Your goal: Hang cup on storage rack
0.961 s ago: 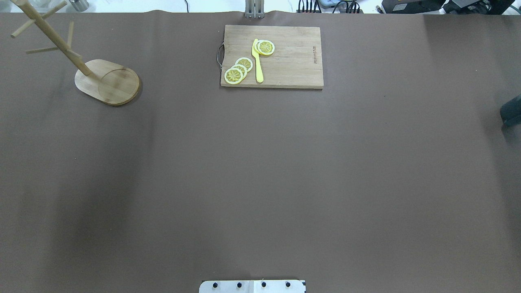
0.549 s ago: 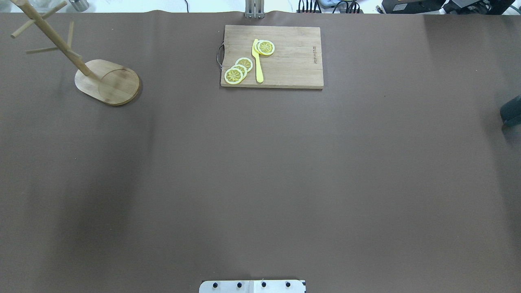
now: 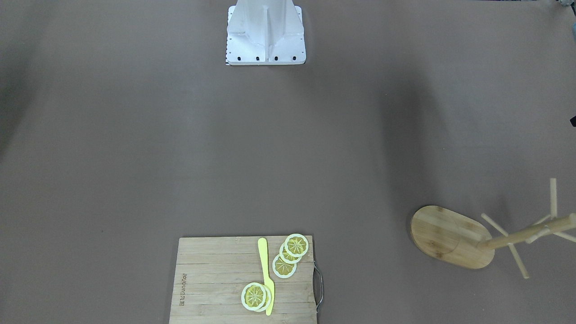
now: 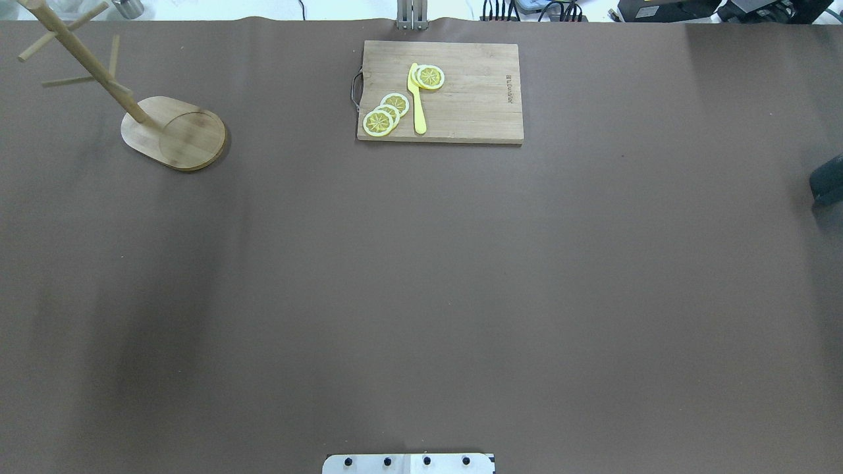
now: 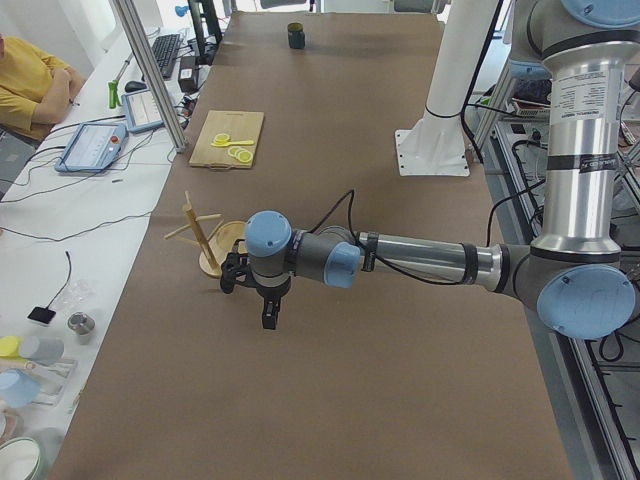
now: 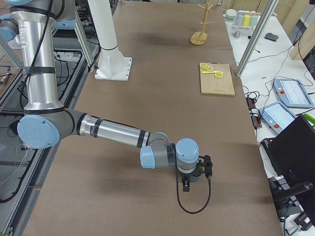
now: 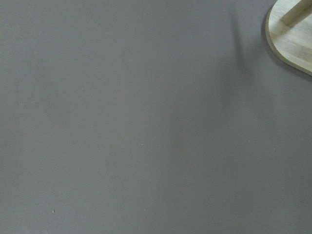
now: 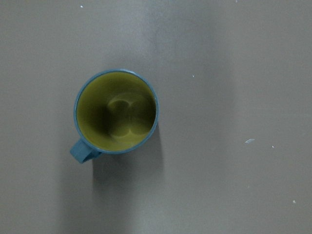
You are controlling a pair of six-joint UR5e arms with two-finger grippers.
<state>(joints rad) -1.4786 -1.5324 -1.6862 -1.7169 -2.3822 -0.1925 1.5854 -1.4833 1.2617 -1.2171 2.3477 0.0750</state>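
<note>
At the table's (image 4: 421, 296) far left corner stood the storage rack (image 4: 174, 135), its oval base flat on the brown cover and its pegs angling out from the pole. The left gripper (image 5: 267, 318) hung pointing down over the cover just beside that base. Only the side view showed it, so I cannot tell whether its fingers were spread or pressed together.

Midway along the far edge lay a cutting board (image 4: 461, 99) with lemon slices (image 4: 385, 113) and a yellow knife (image 4: 417, 99).

The cup (image 8: 116, 111) stood upright, mouth up, near the right end towards the far edge, set in from both. The right gripper (image 6: 186, 187) hovered above it and held nothing. Its finger spacing cannot be told either.

The cup looked rigid and glazed, so probably weighty for its size, slick and breakable. The wall opposite the handle (image 8: 83, 152) seemed the best place to pinch, leaving the loop free for a peg.

The cup and rack were well apart at opposite ends. The middle and near side of the table offered wide room, and only the board and the rack's own pegs called for care.
</note>
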